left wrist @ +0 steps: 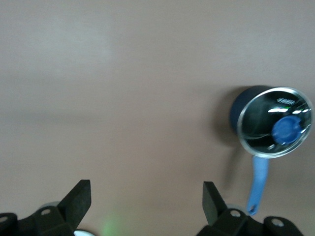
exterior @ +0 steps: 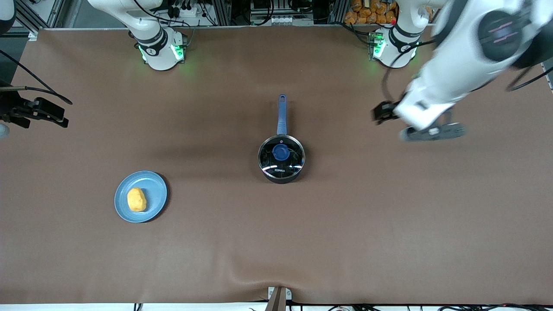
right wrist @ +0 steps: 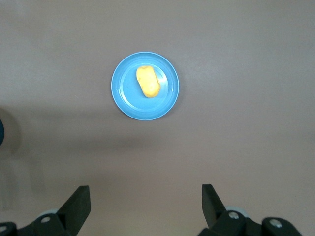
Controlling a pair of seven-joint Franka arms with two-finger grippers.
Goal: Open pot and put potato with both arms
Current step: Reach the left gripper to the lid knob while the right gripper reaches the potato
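- Plate [exterior: 159, 194] — light blue, nearest the front camera and toward the right arm's end of the table; the potato [exterior: 136, 199] lies on it, untouched.
- Pot [exterior: 281, 159] — at mid-table, roughly two o'clock from the plate. The glass lid [exterior: 281, 160] is seated, its blue knob [exterior: 281, 152] at centre, and the blue handle [exterior: 282, 113] points to twelve o'clock, toward the robots' bases. White lettering on the lid's rim reads, as far as can be made out, "KONKA".
- Left gripper [exterior: 386, 113] — up in the air over bare table, at about two o'clock from the pot and well apart from it; its fingers [left wrist: 81, 196] are spread wide with nothing between them.
- Right gripper [exterior: 52, 113] — at the frame's nine o'clock edge, over the table's margin; fingers [right wrist: 81, 199] likewise released and empty.
- Step in hand, as judged: the opening approach; nothing is yet grasped.
- Next move: one gripper must come down squarely over the knob and close on it, so that the lid lifts off without dragging the pot — the other then has the potato to fetch.
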